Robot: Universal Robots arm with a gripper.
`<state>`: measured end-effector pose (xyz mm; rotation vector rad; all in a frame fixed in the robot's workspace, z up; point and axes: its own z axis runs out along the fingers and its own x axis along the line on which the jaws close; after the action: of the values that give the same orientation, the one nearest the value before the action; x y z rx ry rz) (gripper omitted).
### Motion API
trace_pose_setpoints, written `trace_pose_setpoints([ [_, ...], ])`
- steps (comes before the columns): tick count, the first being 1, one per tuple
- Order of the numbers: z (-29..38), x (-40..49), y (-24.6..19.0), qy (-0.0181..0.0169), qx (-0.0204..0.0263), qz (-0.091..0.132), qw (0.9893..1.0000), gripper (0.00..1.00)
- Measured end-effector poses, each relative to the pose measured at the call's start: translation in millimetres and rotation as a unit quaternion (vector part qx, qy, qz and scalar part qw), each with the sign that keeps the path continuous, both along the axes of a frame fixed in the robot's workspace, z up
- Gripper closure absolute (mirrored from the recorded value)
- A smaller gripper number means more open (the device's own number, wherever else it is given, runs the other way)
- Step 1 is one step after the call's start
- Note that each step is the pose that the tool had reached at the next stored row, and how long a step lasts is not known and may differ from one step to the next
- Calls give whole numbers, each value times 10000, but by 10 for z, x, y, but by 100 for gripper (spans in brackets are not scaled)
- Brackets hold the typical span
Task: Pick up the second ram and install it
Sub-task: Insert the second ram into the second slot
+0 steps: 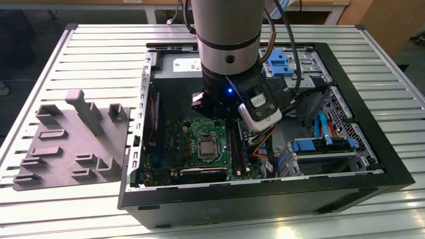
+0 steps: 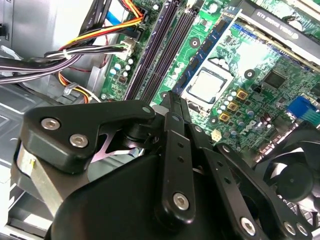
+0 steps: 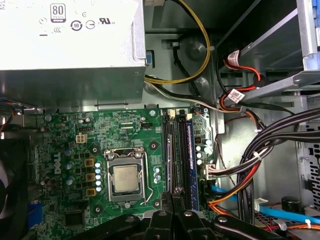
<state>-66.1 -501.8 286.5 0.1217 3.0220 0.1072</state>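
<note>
Hanging over the memory slots [image 3: 172, 150], the gripper [image 2: 172, 100] is pinched together, cables [image 3: 260, 152] crowding one side.

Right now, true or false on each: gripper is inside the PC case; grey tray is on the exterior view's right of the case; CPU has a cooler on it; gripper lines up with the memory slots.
1. The gripper is down inside the open computer case, over the motherboard. True.
2. The grey tray lies to the exterior view's right of the case. False: it lies to the left, on the slatted table.
3. A cooler covers the CPU. False: the CPU sits bare in its socket.
4. The gripper is in line with the memory slots beside the CPU. True.
</note>
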Motion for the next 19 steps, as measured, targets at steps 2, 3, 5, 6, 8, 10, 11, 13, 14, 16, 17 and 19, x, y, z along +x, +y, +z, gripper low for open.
trace_pose_setpoints([
  [2,-10,0,0,0,3,0,10000,88],
  [3,-18,0,0,0,3,0,10000,88],
  [5,-25,0,0,0,4,0,10000,88],
  [6,-28,0,0,0,4,0,10000,88],
  [8,-35,0,1,0,6,0,10000,88],
  [10,-41,1,3,0,6,1,10000,88],
  [11,-45,1,4,0,7,1,10000,88],
  [13,-51,0,9,0,7,0,10000,88],
  [14,-54,0,12,0,7,1,10000,88],
  [16,-58,0,19,0,7,0,10000,88],
  [17,-60,0,23,0,7,0,10000,88],
  [19,-64,0,28,0,8,0,10000,88],
])
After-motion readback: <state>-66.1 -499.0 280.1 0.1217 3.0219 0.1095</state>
